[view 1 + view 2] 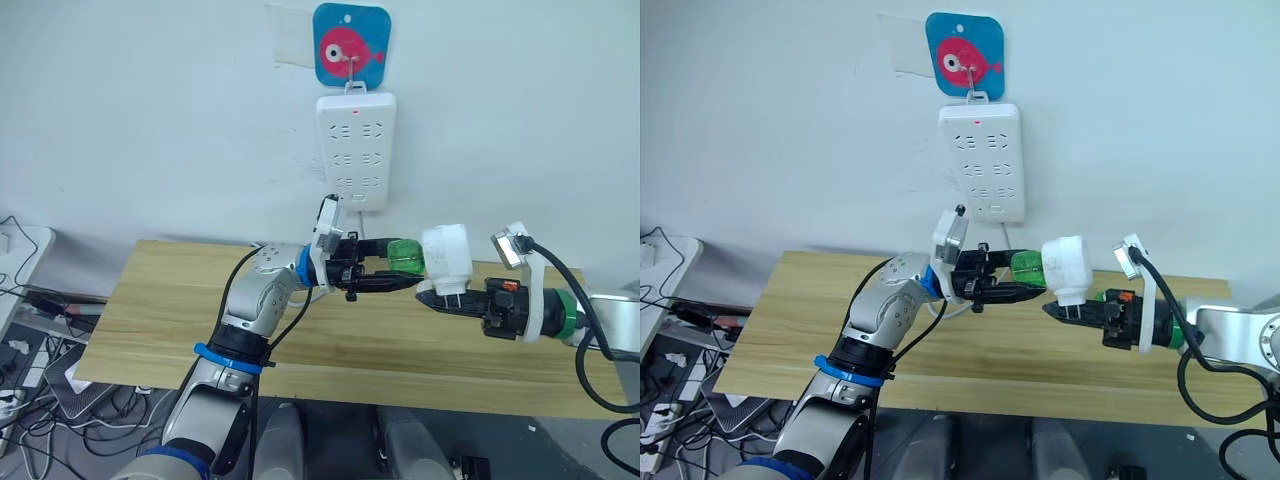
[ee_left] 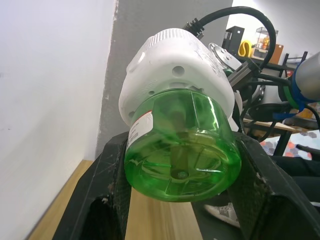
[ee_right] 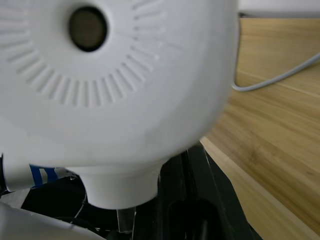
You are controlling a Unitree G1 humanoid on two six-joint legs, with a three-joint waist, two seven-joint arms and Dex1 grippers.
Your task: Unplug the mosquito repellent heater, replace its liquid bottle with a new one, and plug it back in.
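Above the wooden bench [image 1: 180, 300], the left gripper [image 1: 385, 270] clamps the green liquid bottle [image 1: 405, 256], whose long axis lies level, neck toward the mosquito repellent heater [image 1: 446, 258] attached to it beside the shut right gripper [image 1: 440, 295], prongs down, below the wall power strip [image 1: 355, 150].

A plain white wall [image 1: 150, 110] fills the back of the room. A white power strip [image 1: 356, 150] hangs on it from a hook, under a blue plaque with a pink fish [image 1: 351, 45]. A light wooden table [image 1: 180, 330] stands against the wall. Beside the table's left end, tangled black cables [image 1: 30, 300] lie over a low white unit and the grey floor [image 1: 100, 400].
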